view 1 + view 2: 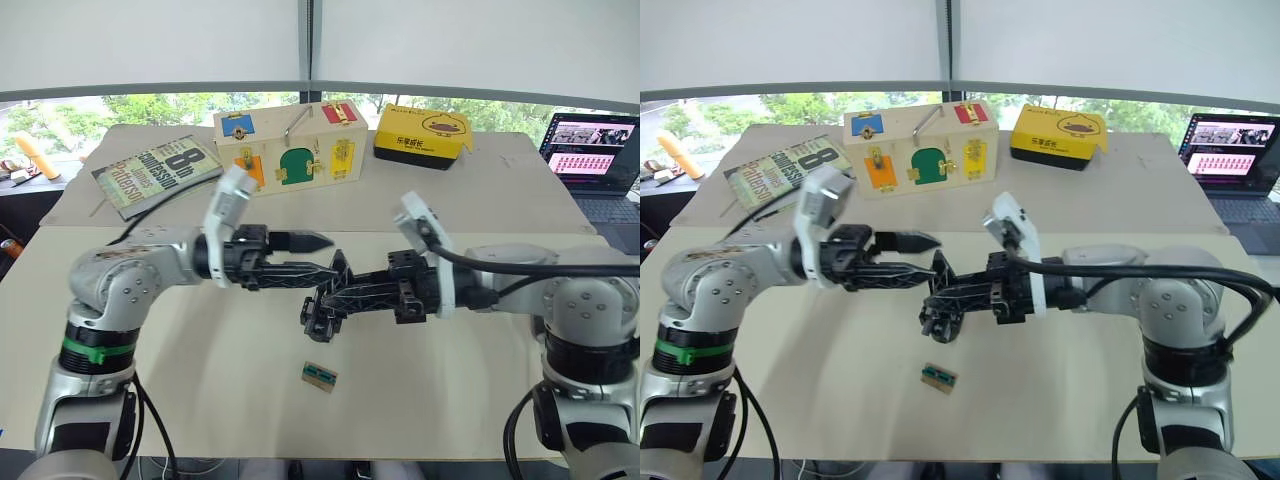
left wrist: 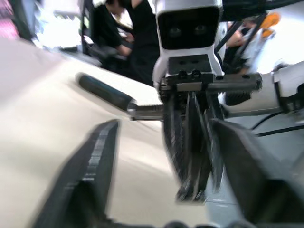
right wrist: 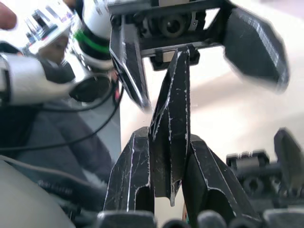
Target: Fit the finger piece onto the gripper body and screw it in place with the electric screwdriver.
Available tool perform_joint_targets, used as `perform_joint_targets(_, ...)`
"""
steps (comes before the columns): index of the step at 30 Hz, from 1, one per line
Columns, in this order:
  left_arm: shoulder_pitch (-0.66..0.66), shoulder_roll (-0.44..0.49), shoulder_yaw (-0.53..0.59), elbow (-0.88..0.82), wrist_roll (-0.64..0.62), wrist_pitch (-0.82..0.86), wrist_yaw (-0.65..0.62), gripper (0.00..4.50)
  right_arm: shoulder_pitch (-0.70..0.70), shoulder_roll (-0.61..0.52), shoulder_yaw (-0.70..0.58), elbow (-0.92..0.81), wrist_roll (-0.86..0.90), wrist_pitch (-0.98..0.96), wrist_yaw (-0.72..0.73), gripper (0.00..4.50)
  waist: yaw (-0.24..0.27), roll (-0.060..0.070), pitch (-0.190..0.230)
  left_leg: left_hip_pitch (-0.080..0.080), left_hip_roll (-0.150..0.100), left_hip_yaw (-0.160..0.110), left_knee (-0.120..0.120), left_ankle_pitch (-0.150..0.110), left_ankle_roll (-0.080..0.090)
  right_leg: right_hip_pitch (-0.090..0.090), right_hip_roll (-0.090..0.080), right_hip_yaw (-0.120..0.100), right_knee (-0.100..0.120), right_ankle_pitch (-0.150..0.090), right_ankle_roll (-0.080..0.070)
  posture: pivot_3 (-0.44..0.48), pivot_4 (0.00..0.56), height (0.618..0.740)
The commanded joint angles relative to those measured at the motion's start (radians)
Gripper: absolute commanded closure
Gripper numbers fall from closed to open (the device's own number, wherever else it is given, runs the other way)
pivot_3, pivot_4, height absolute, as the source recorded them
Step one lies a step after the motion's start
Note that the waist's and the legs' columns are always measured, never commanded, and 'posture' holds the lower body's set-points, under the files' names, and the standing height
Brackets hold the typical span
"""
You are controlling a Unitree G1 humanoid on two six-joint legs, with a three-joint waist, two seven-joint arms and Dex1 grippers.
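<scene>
Right gripper (image 3: 167, 138) clamped on small black tapered plastic finger piece (image 3: 172, 104). Left gripper (image 1: 326, 255) fingers apart, flanking its tip. Black blocky gripper body (image 1: 322, 318) at 6 o'clock below; contact unclear. Left wrist adds thick black cylindrical electric screwdriver (image 2: 102, 90) lying on table.

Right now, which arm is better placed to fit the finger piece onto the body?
Right. The right gripper holds the finger piece beside the body; the left gripper is open and empty.
</scene>
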Motion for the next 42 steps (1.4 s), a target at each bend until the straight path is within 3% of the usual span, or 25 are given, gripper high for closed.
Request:
perform_joint_targets(1,0.083,0.087,0.001,0.024,0.163,-0.225,-0.146,0.0,0.049,-0.058,-0.03,-0.054,-0.051,-0.114,0.086,4.08,-0.001,0.0,0.0,0.0,0.0,0.0,-0.001,0.0,0.0,0.0,0.0,0.0,0.0,0.0,0.0,0.0,0.15,0.74)
perform_joint_targets(4,0.176,0.128,-0.009,0.108,0.296,-0.42,-0.211,0.0,0.125,-0.074,-0.02,-0.075,-0.135,-0.251,0.162,4.08,-0.001,0.0,0.0,0.002,0.0,0.002,-0.004,0.0,0.0,0.0,0.0,0.001,-0.001,0.0,0.0,0.0,0.15,0.74)
perform_joint_targets(8,0.242,0.139,-0.035,0.19,0.39,-0.544,-0.253,0.0,0.189,-0.103,0.028,-0.075,-0.263,-0.397,0.248,4.08,0.002,0.0,0.0,0.0,0.0,0.003,-0.004,0.001,-0.002,-0.003,0.0,0.001,-0.001,0.0,0.0,0.0,0.15,0.74)
perform_joint_targets(16,0.256,-0.038,-0.12,0.416,0.547,-0.801,-0.212,0.0,0.271,-0.059,0.083,-0.026,-0.398,-0.642,0.384,4.08,0.011,0.0,0.0,0.0,0.0,0.003,-0.004,0.001,-0.001,-0.001,-0.001,0.0,-0.001,0.0,0.0,0.0,0.15,0.74)
perform_joint_targets(23,0.193,-0.181,-0.191,0.532,0.61,-0.868,-0.18,0.0,0.289,-0.049,0.114,0.011,-0.466,-0.721,0.416,4.08,0.018,-0.001,0.0,0.0,0.0,0.003,-0.001,0.001,-0.001,0.0,-0.001,0.0,-0.001,0.0,0.0,0.0,0.15,0.74)
perform_joint_targets(31,0.136,-0.266,-0.267,0.608,0.673,-0.907,-0.188,0.0,0.329,-0.039,0.123,-0.001,-0.473,-0.736,0.415,4.08,0.021,-0.001,0.0,-0.001,0.001,0.0,0.002,0.001,0.0,0.0,-0.001,0.0,-0.001,0.0,-0.001,0.0,0.15,0.74)
perform_joint_targets(42,0.092,-0.32,-0.28,0.664,0.696,-0.908,-0.187,0.0,0.373,-0.039,0.121,-0.025,-0.489,-0.754,0.4,4.08,0.025,-0.001,0.0,-0.001,0.001,-0.002,0.004,0.0,0.001,0.0,-0.002,0.0,-0.001,0.001,-0.002,0.0,0.15,0.74)
